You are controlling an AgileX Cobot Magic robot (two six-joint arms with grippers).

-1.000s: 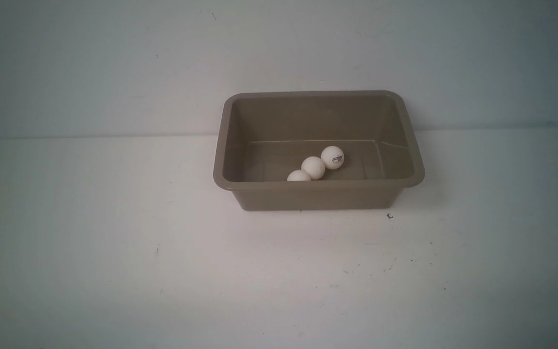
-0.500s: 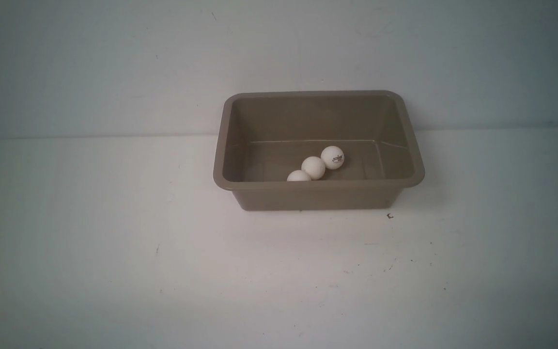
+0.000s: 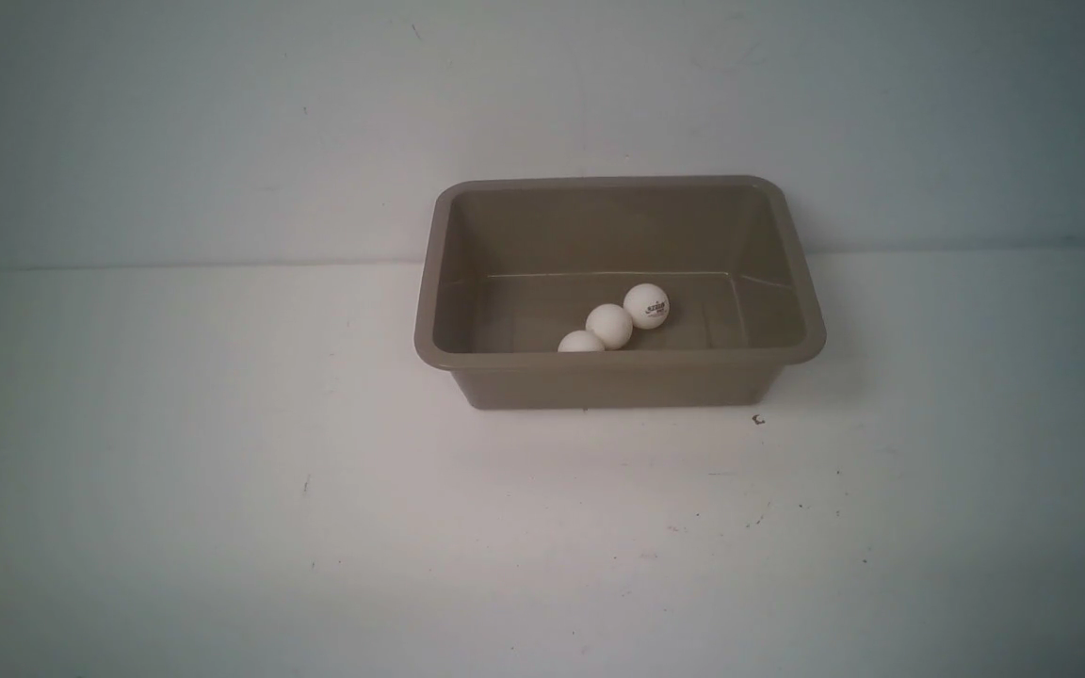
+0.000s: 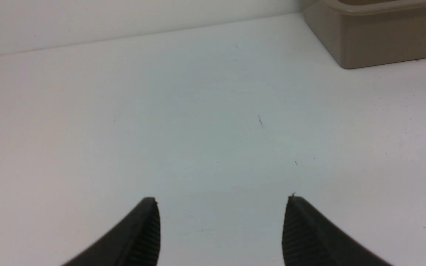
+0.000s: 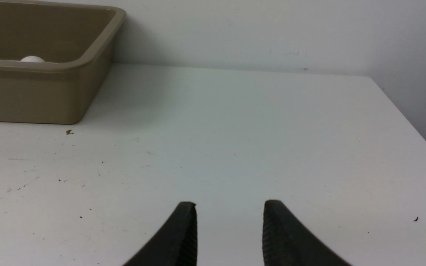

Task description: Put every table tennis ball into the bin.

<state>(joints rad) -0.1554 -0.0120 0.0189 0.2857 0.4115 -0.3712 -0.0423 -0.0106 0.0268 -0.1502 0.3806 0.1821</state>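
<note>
bin (image 3: 618, 381) long axis left-right; balls (image 3: 609, 326) in diagonal row inside

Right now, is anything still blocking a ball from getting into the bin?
Nothing visible does. All three balls already lie together on the floor of the bin, toward its near wall. The white table around it shows only small specks. Both pincers, left and right, hold nothing.

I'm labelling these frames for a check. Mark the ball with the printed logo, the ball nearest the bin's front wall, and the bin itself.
logo ball (image 3: 646, 306), front view, centre of its visible face.
front ball (image 3: 581, 343), front view, top part showing above the rim.
bin (image 3: 618, 384), front view, outer front wall.
</note>
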